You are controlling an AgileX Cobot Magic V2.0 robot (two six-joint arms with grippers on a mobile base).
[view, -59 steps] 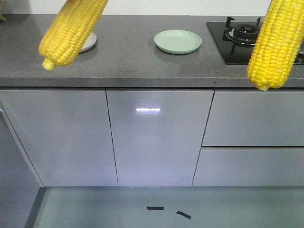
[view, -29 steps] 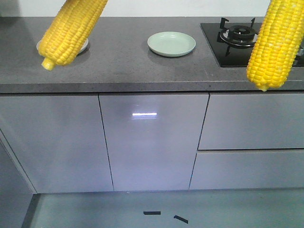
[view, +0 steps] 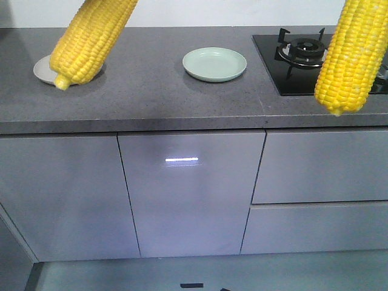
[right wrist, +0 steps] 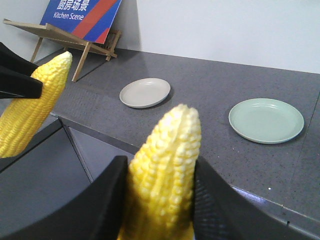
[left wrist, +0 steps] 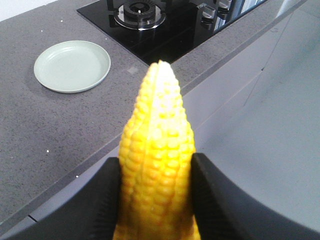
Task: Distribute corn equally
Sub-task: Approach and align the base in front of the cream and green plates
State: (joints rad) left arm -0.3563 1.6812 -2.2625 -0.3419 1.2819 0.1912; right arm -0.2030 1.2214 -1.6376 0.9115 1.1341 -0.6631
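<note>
Clearly, the bright yellow, kernel-rowed, tapered left corn cob [view: 85, 42] sits clamped in the left gripper [left wrist: 157, 162] and the right corn cob [view: 350, 57] in the right gripper [right wrist: 160, 167], both aloft before the grey speckled countertop [view: 151, 97]. Their upper ends are cropped in the front view, where the left one hides part of a round beige plate [view: 41, 70].

A grey speckled countertop [view: 151, 91] is seen above glossy grey cabinet doors [view: 191, 206], with two drawer fronts [view: 321, 167] to one side. A pale green plate [view: 214, 64] is set on the counter between a beige plate [view: 43, 68] and a black glass hob [view: 285, 82], closer to the hob. A gas burner [view: 305, 45] is fitted on the hob. Beyond the beige plate, a blue and red sign [right wrist: 85, 12] reading "Kitchen Scene" is propped on a wooden stand [right wrist: 50, 33]. A small black mark [view: 191, 285] is visible on the floor.
</note>
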